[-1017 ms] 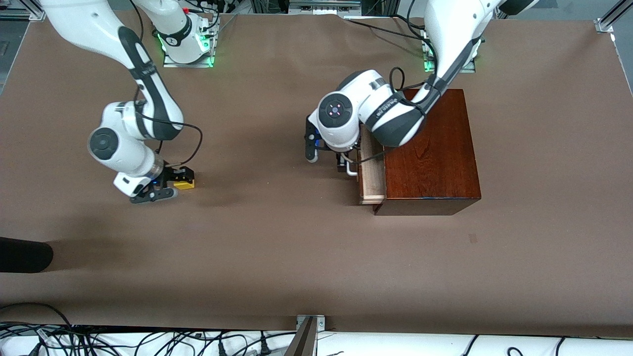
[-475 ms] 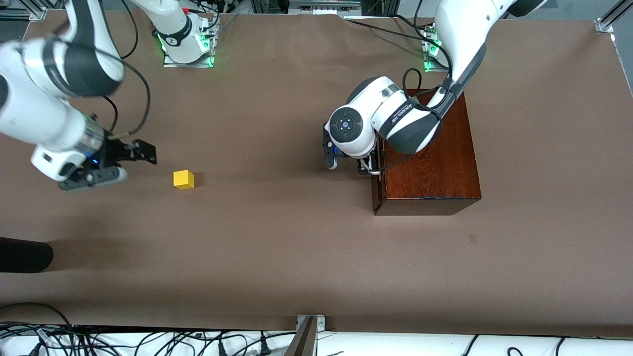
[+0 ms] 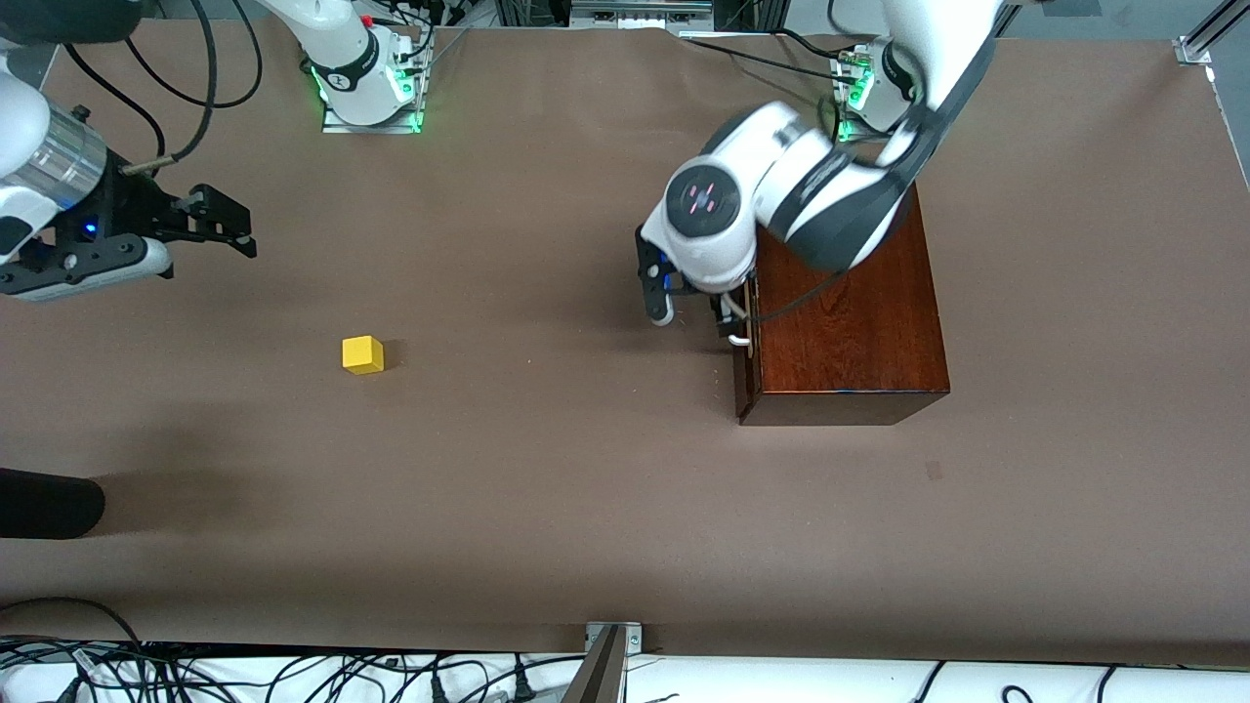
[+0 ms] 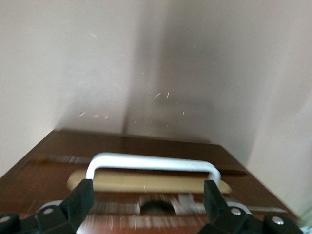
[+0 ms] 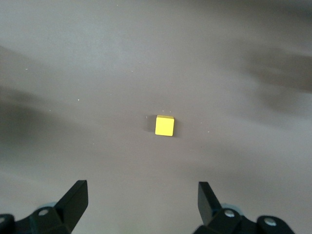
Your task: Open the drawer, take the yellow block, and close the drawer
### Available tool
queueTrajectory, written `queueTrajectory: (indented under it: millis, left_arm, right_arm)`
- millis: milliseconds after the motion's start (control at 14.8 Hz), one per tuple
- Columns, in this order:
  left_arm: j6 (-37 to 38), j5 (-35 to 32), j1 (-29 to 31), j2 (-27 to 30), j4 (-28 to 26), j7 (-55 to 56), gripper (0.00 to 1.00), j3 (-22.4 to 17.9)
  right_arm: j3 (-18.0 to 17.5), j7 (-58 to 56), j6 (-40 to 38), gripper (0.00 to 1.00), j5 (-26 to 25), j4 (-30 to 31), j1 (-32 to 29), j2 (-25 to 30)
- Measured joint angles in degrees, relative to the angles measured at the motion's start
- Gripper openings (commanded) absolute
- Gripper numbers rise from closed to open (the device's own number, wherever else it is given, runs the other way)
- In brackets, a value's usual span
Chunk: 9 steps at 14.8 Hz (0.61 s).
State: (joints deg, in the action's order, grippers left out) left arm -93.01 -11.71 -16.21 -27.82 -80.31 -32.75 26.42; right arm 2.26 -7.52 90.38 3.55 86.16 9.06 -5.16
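The yellow block (image 3: 362, 353) sits alone on the brown table toward the right arm's end; it also shows in the right wrist view (image 5: 165, 125). My right gripper (image 3: 220, 220) is open and empty, up in the air, apart from the block; the right wrist view (image 5: 141, 201) shows the same. The drawer (image 3: 747, 344) is pushed flush into the dark reddish-brown box (image 3: 848, 312). My left gripper (image 3: 728, 322) is open in front of the drawer. In the left wrist view my left gripper (image 4: 147, 202) has its fingers (image 4: 80, 200) standing either side of the white handle (image 4: 152, 163), not closed on it.
A black object (image 3: 49, 503) lies at the table's edge at the right arm's end, nearer to the front camera than the block. Cables (image 3: 293, 674) run along the table's near edge. The arms' bases (image 3: 366, 73) stand along the table's top edge in the front view.
My right gripper rose away from the yellow block toward the right arm's end. My left gripper pushed the drawer shut into the box.
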Motion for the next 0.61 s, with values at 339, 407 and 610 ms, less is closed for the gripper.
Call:
queueTrajectory:
  millis: [339,407,610]
  left_arm:
    - [7.20,3.09,11.48,13.66,0.17,8.34,1.00,-0.18]
    - [8.53,3.83,14.46,14.75,0.17,8.36,1.00,-0.18]
    - [12.61,5.33,21.15,16.01,0.53,8.47,1.00,-0.86]
  right_arm:
    - [0.04,0.01,-0.67,1.00,-1.86,-0.88,0.00,-0.38]
    - [0.05,0.02,-0.81,1.00,-2.06,-0.88,0.00,-0.38]
    - [0.04,0.02,-0.95,1.00,-2.99,-0.88,0.00,-0.53]
